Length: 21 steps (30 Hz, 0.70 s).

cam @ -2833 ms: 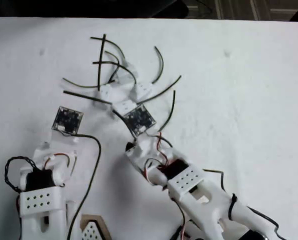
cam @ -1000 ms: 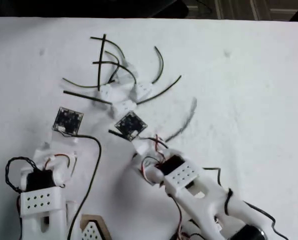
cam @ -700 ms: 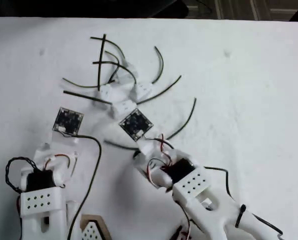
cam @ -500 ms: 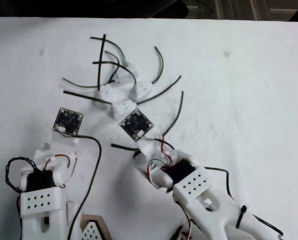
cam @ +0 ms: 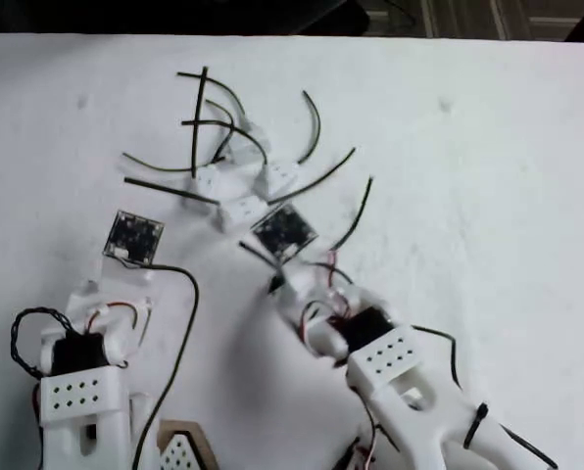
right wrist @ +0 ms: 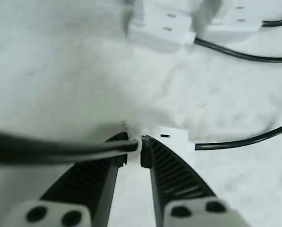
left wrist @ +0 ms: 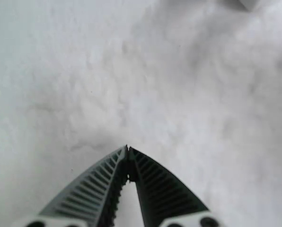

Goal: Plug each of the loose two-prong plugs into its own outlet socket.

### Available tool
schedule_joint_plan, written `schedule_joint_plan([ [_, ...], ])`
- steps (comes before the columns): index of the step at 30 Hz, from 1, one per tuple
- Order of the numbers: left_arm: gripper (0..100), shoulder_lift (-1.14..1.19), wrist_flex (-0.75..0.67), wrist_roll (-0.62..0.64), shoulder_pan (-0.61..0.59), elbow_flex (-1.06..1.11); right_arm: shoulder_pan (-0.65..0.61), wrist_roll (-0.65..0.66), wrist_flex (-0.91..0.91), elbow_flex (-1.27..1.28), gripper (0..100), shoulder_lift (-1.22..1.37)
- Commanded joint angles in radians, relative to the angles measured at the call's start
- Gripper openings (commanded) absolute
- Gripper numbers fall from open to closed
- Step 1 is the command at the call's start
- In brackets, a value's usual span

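Two-prong plug, white plastic body on black cord (right wrist: pixel 173 137): gripped near the centre of the white bench (cam: pixel 488 176).
Right fingers, dark ribbed (right wrist: pixel 171 177): narrow, clamped on the plug.
Outlet sockets, white plastic cluster with black cords (cam: pixel 243 209): at 11 o'clock of the plug, near, not touching.
Left fingers, dark ribbed (left wrist: pixel 157 184): tips touching, holding nothing, at 8 o'clock of the sockets.

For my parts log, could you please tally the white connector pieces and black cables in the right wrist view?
White connector pieces: 3, two farther off and one beside the right pincer.
Black cables: 4, the first gripped in that pincer.
Total: 7.
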Motion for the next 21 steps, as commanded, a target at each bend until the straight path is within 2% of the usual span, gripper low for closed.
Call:
schedule_joint_plan([
  [1, 2, -0.016, -0.020, -0.009, -0.001, -0.003, 0.107, 0.052, -0.111, -0.035, 1.8, -0.021],
  [9, 2, -0.016, -0.020, -0.009, -0.001, -0.002, 0.213, 0.054, -0.114, -0.267, 1.8, 0.019],
  [21, 2, -0.016, -0.020, -0.011, -0.001, -0.002, 0.242, 0.054, -0.119, -0.852, 1.8, 0.661],
])
